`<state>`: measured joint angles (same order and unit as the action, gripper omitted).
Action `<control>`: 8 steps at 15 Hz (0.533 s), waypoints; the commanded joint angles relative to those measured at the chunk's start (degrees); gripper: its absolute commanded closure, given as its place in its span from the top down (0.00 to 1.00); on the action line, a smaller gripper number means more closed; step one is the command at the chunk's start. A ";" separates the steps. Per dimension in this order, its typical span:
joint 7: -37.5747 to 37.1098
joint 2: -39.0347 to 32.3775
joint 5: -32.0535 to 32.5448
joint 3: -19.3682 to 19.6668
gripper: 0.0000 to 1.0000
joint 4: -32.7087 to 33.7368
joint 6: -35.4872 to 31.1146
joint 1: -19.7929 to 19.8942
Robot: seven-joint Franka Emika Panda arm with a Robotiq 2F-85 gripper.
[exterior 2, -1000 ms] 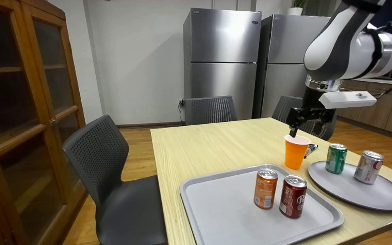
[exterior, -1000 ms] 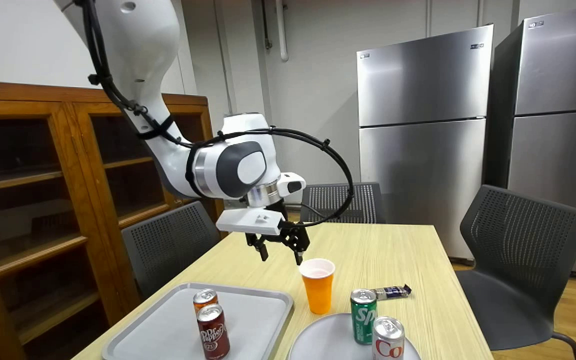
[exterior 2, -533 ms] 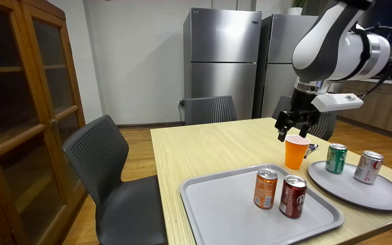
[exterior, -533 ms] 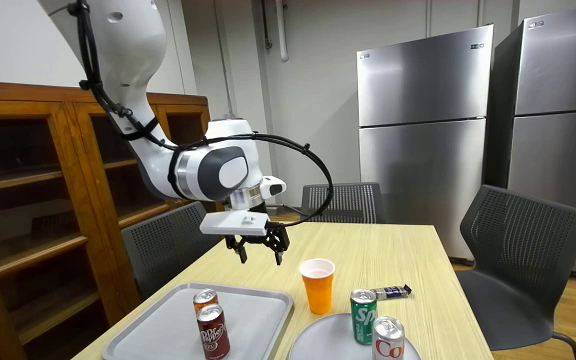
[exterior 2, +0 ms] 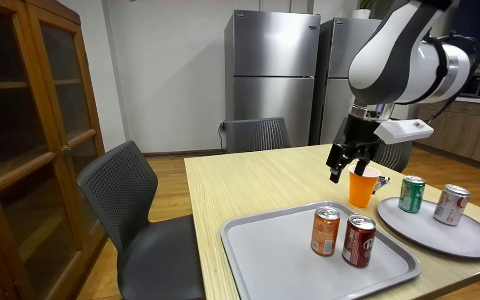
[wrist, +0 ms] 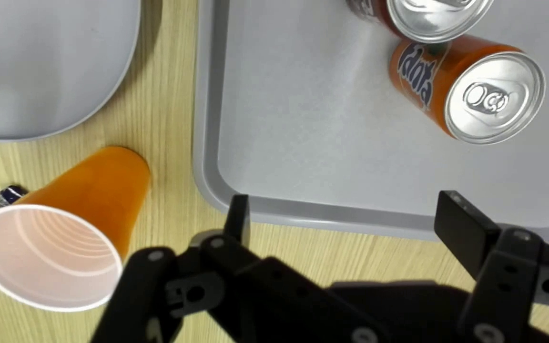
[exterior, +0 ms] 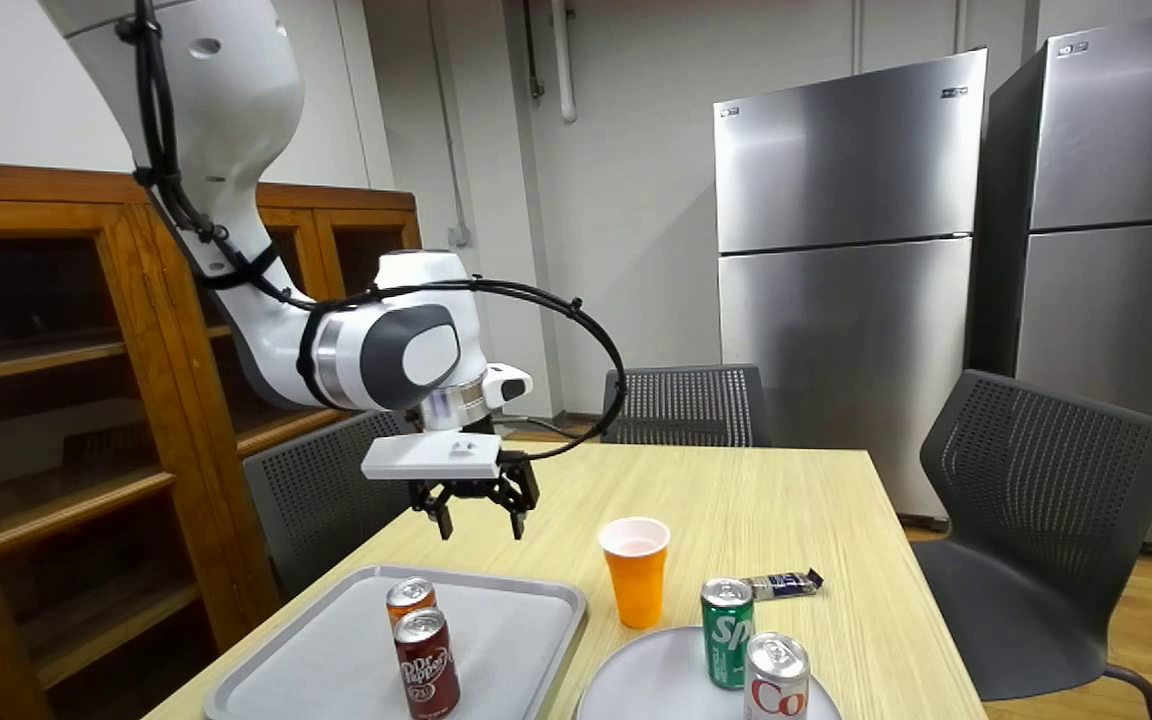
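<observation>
Over a pale table point(exterior 2: 256, 179), a gripper point(exterior: 482, 530) hangs wide and empty

From where I stand, its jaws point down and sit far apart, with nothing between them; that pose seems to suit upright, round things. Nearest, it looks, is the orange cup point(exterior 2: 361, 191), upright on the table near a corner of the grey tray point(exterior 2: 273, 250). Its wide mouth over a narrow base probably makes it easy to tip, so level wood serves it well. On the tray, an orange Fanta can point(exterior 2: 325, 231) and a dark red Dr Pepper can point(exterior: 427, 665) stand just apart, the raised rim likely there to stop anything sliding off. Across from them, the round plate point(exterior 2: 469, 242) carries a green can point(exterior: 726, 632) and a silver can point(exterior 2: 451, 206), perhaps paired to balance the load. A wrapped bar point(exterior: 784, 585) lies flat on the table, too slim, I'd guess, to stand.
</observation>
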<state>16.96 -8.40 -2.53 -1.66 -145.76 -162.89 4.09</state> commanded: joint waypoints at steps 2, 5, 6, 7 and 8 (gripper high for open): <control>1.52 3.12 -0.69 -2.48 1.00 -2.93 1.04 -1.45; 1.95 3.34 -0.81 -3.87 1.00 -3.75 1.12 -2.59; 2.16 3.38 -0.92 -4.33 1.00 -4.11 1.08 -2.96; 2.25 3.36 -0.90 -4.65 1.00 -4.44 0.99 -3.30; 2.83 3.26 -1.36 -5.27 1.00 -4.74 0.93 -3.50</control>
<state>17.17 -7.61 -2.53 -5.35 -148.24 -162.87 0.98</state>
